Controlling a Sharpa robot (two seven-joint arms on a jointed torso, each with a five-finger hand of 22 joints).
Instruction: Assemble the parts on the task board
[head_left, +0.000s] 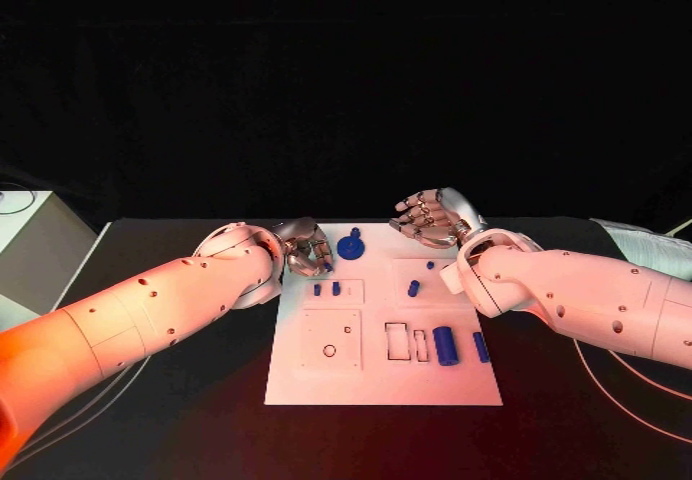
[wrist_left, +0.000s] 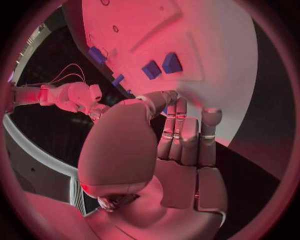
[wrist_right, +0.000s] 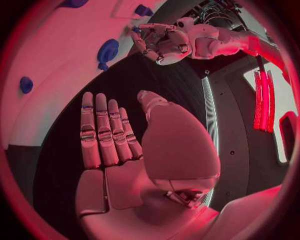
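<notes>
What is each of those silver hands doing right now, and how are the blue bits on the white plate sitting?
left hand: holding a small blue peg, fingers curled, at the board's far left corner.
right hand: empty, fingers apart, above the board's far edge.
task board: flat on the table.
round blue part: on the board, beside the left hand.
two blue cylinders: lying on the board, untouched.

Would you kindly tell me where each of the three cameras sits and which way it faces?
Head view: on the robot's head, looking down at the task board; both arms reach in.
Left wrist view: behind the left robot hand, facing the board's edge and blue parts.
Right wrist view: behind the right robot hand, facing the board's far edge.
Shared: the round blue part by the left robot hand also shows in the right wrist view.
</notes>
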